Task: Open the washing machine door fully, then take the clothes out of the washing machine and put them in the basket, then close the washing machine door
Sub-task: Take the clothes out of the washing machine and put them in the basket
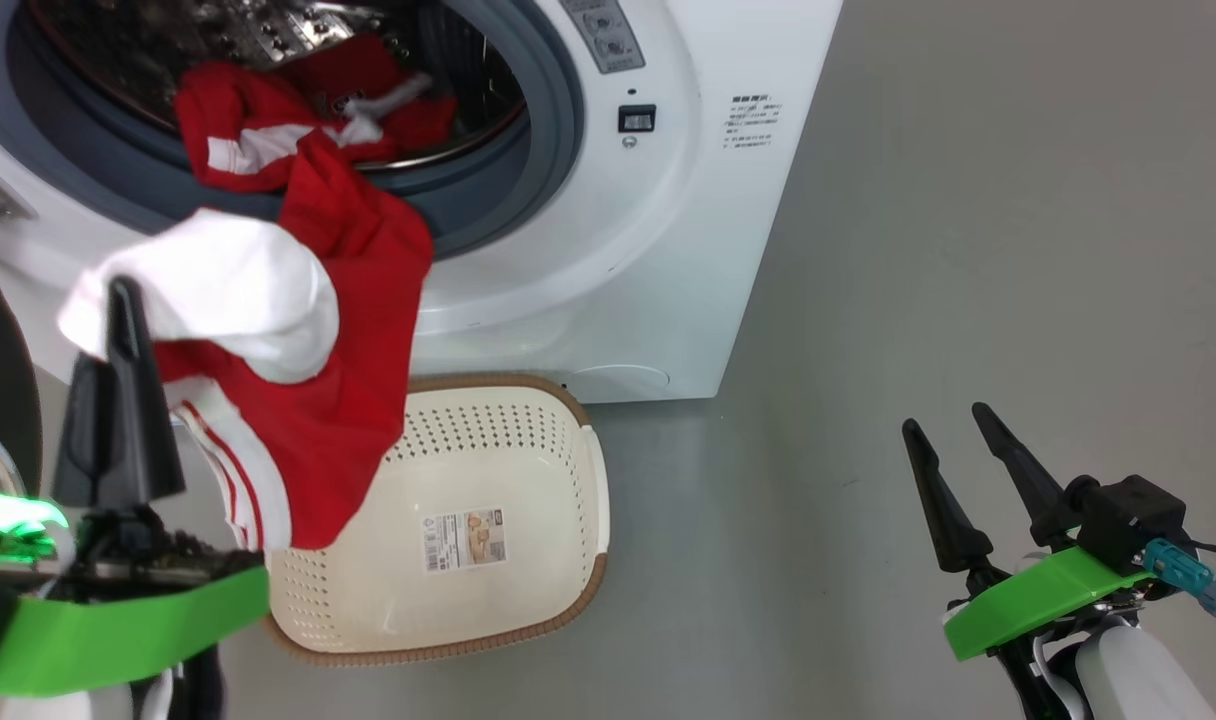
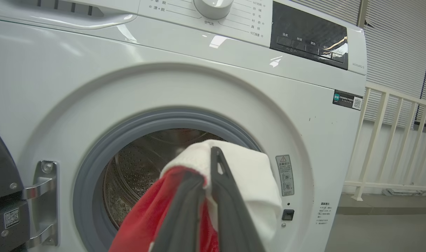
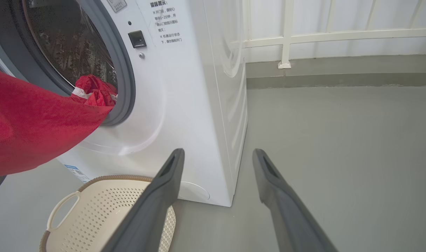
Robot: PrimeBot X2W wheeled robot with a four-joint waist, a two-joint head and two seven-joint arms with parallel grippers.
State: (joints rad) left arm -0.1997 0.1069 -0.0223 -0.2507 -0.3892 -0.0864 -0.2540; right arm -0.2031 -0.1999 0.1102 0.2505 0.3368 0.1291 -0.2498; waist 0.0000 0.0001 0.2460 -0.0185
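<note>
Left gripper (image 1: 116, 330), lower left of frame, is clamped on the clothes (image 1: 348, 300). They trail from the washing machine (image 1: 618, 250) mouth, upper left, over the basket (image 1: 588, 480). Right gripper (image 1: 944, 417) is spread wide and empty. The fabric looks soft, light and limp, so grip bunched folds.

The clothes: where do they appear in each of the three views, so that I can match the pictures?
Head view: the clothes are left of centre, hanging from the washing machine in front of the basket, held by the left gripper.
Left wrist view: the clothes are at bottom centre, pinched in that gripper.
Right wrist view: the clothes are at the left edge.
Shared landmark: the grey gasket.
</note>
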